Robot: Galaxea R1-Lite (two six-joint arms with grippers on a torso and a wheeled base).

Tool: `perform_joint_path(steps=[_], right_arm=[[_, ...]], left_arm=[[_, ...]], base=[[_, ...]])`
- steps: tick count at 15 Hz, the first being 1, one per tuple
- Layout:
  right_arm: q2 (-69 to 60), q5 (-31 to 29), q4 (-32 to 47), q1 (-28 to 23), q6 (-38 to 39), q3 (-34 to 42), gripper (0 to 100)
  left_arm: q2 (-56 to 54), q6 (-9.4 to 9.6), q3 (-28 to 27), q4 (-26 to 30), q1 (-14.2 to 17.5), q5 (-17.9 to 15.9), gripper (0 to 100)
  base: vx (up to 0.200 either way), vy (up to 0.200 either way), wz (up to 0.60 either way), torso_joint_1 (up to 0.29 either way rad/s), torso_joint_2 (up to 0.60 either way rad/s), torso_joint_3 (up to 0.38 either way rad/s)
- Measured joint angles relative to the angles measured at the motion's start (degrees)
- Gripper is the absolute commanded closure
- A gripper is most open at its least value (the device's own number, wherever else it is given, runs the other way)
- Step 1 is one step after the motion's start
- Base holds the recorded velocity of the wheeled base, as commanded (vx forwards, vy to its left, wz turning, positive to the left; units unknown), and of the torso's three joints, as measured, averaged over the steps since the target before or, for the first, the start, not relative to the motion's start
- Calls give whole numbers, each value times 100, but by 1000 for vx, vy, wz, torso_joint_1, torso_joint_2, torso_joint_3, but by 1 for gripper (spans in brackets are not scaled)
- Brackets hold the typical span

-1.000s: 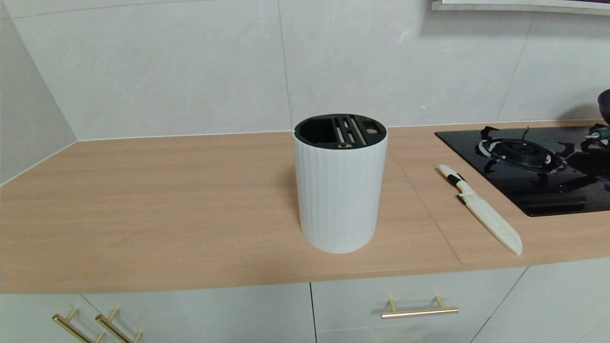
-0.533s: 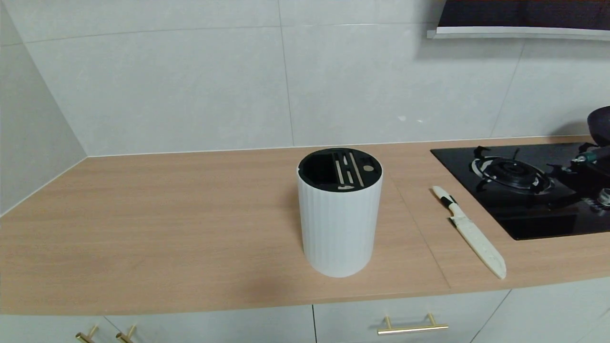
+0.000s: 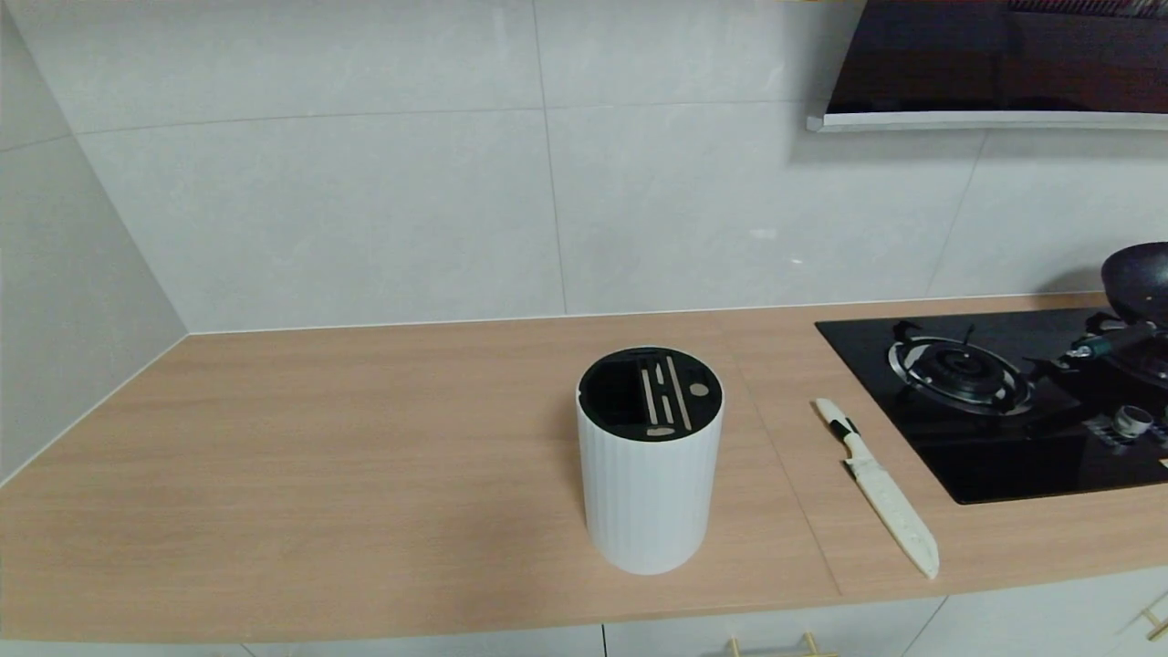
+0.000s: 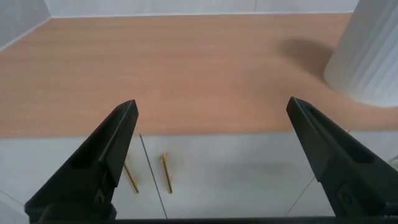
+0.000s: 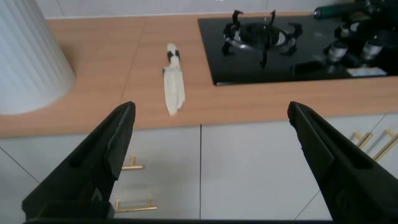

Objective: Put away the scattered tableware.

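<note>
Counter state:

- Knife (image 3: 876, 488) lies flat on the countertop (image 3: 319, 456), in the strip between the holder (image 3: 650, 461) and the gas hob (image 3: 995, 411). It touches neither.
- The handle end points toward the back wall and the blade tip toward the front edge. The tip stops just short of that edge.
- The handle is white with a black band and the blade is pale and speckled. It also shows in the right wrist view (image 5: 173, 79), lying alone on bare wood.
- The holder is a white ribbed cylinder standing upright about mid-length of the countertop, nearer the front edge than the back wall. Its black top insert has several narrow slots, one large opening and a small round hole.
- The holder's ribbed wall sits at the frame edge in both wrist views (image 4: 370, 50) (image 5: 25, 56).

Grippers:

- Left gripper (image 4: 211, 104): fingers (image 4: 93, 168) spread wide with nothing between them. It sits out in front of the countertop's front edge, facing the cabinet fronts and their two brass handles (image 4: 165, 174). It is well apart from the holder.
- Right gripper (image 5: 211, 107): fingers (image 5: 93, 165) also spread wide and holding nothing. It is likewise off the front edge, facing the cabinet front below the knife and hob. It is well apart from the knife.

Other:

- The hob is set into the right end of the countertop. A dark pan (image 3: 1136, 274) sits on its far burner, cut off by the frame.
- A range hood (image 3: 985, 64) hangs on the tiled wall above the hob.
</note>
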Motion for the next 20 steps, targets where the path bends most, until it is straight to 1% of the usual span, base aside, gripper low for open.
perform_joint_path(steps=[6,13,14,17,20], right_arm=[[0,-7,2,0,1,0,0],[0,17,-23,0,-60,0,0],[5,99,-16,0,-45,-61,0],[300,385,-119,51,167,-791,0],[1465,679,-155,112,289,-1493,0]], left_arm=[[0,0,0,0,0,1,0],[0,2,0,0,0,1,0],[0,0,0,0,0,1,0],[0,0,0,0,0,1,0],[0,2,0,0,0,1,0]], base=[[0,0,0,199,-410,-216],[0,0,0,17,-31,-14],[0,0,0,0,0,0],[0,0,0,0,0,0],[0,0,0,0,0,0]])
